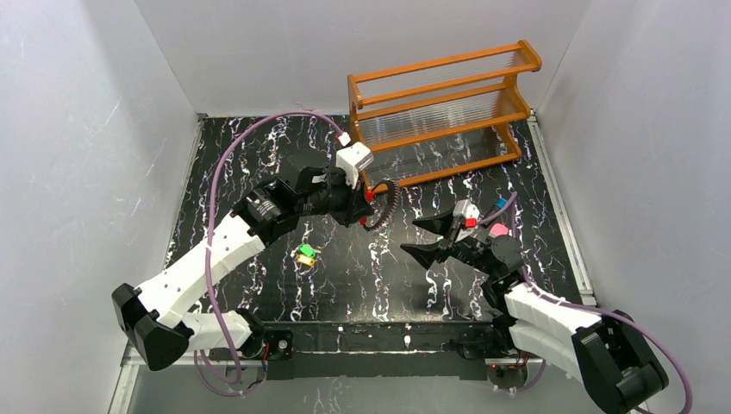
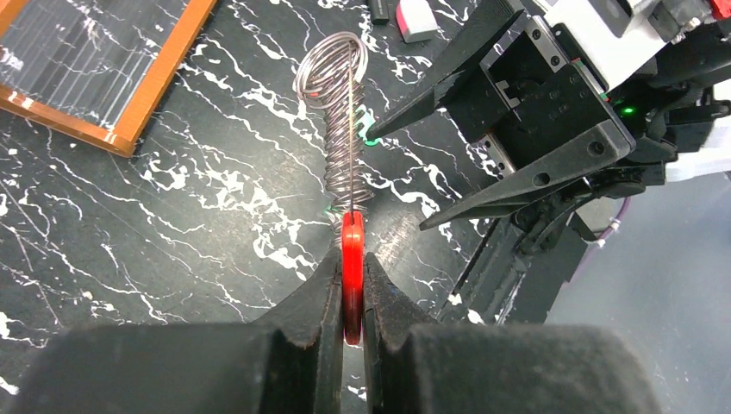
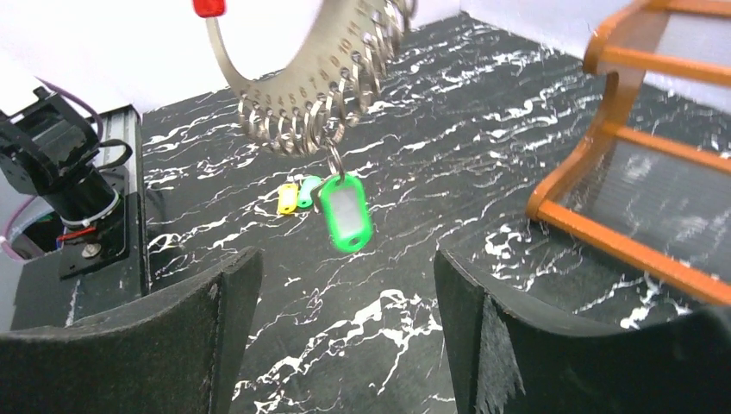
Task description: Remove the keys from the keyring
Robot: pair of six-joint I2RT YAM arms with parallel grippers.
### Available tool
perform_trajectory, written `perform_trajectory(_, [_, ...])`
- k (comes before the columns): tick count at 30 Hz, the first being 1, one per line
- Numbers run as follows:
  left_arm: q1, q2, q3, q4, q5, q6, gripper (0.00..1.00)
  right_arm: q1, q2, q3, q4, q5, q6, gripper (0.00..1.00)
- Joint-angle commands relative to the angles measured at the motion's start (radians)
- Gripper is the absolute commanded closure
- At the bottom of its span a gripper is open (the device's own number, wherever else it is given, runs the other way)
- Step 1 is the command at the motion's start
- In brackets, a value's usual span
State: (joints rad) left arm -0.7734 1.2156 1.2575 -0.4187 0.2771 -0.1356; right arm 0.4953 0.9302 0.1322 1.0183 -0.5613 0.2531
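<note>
The left hand [image 2: 352,289] is clamped tight on the red bit of the keyring [image 3: 297,103], holding it up above the desk [image 1: 371,285]. The right hand [image 1: 428,235] is spread wide and holds nothing. One green key [image 3: 346,216] dangles from the keyring. It is small and can swing, so the right hand might miss it, or tug the keyring loose.

- An orange wooden rack [image 1: 441,93] with ribbed clear shelves is stood at the far right of the table.
- The table [image 1: 362,276] is covered in black, white-veined marbling.
- Plain white walls [image 1: 78,129] are set around it.
</note>
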Motion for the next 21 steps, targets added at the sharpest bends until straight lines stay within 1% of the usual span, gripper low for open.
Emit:
perform_trajectory(1, [0.006, -0.026, 0.021, 0.023, 0.062, -0.021, 1.0, 0.043, 0.05, -0.019, 0.269, 0.005, -0.113, 0.19])
perform_trajectory(6, [0.006, -0.039, 0.02, 0.051, 0.06, -0.093, 1.0, 0.1, 0.114, -0.022, 0.359, 0.067, -0.188, 0.21])
perform_trajectory(10, [0.006, -0.044, 0.018, 0.061, 0.059, -0.134, 1.0, 0.168, 0.135, -0.011, 0.368, 0.146, -0.25, 0.22])
perform_trajectory(14, [0.006, -0.049, 0.008, 0.08, 0.052, -0.168, 1.0, 0.249, 0.151, -0.009, 0.376, 0.261, -0.349, 0.26])
perform_trajectory(18, [0.006, -0.051, 0.002, 0.101, 0.05, -0.197, 1.0, 0.282, 0.183, -0.023, 0.437, 0.336, -0.368, 0.32])
perform_trajectory(21, [0.006, -0.056, 0.003, 0.11, 0.05, -0.213, 1.0, 0.287, 0.201, -0.028, 0.458, 0.352, -0.37, 0.35])
